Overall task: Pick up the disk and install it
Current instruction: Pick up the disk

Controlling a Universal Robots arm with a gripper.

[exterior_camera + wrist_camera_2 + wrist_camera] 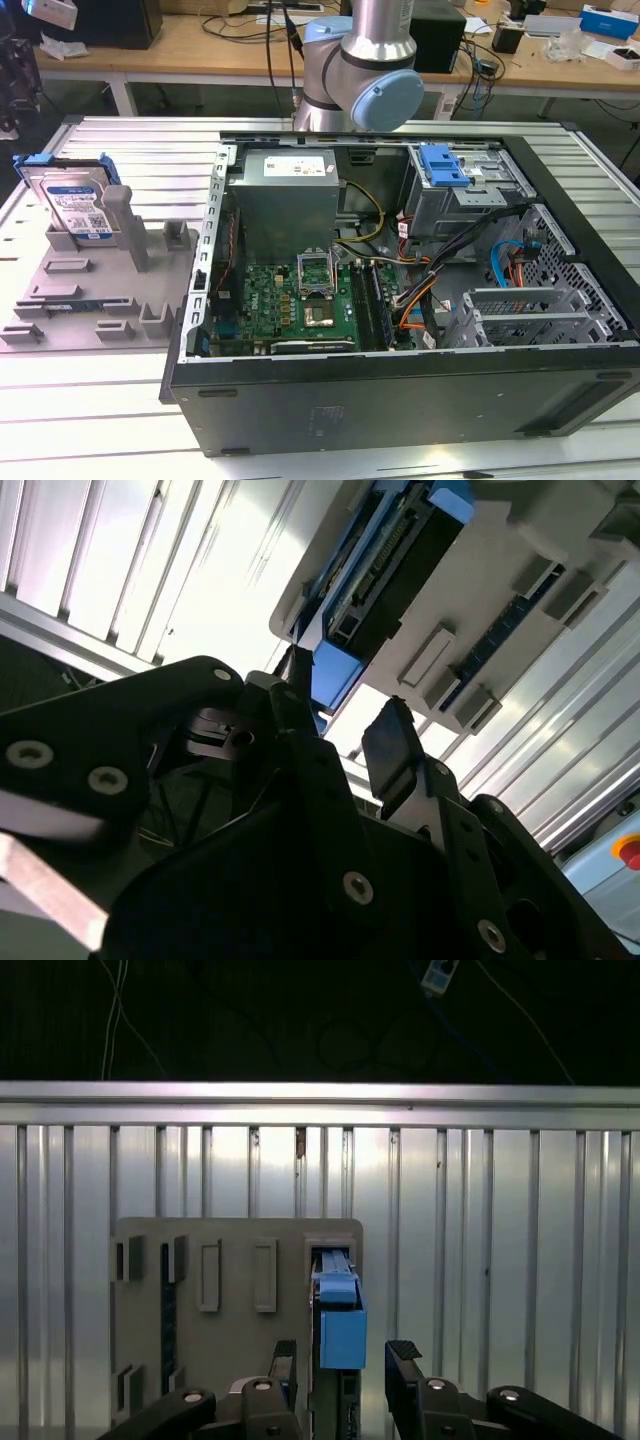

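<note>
While it stands on edge in the grey holder at the exterior view's left, disk: rigid, dense, shock-sensitive, with smooth faces. Best hold: across the flat faces. Hand: spread, empty, fingers flanking the disk's blue end, seemingly not touching.

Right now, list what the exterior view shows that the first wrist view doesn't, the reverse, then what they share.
Exterior view: the open computer case, its circuit board and the arm. First wrist view: the hand, open, a finger on each side of the disk. Shared: the disk standing on edge in the grey holder on the ribbed table.
</note>
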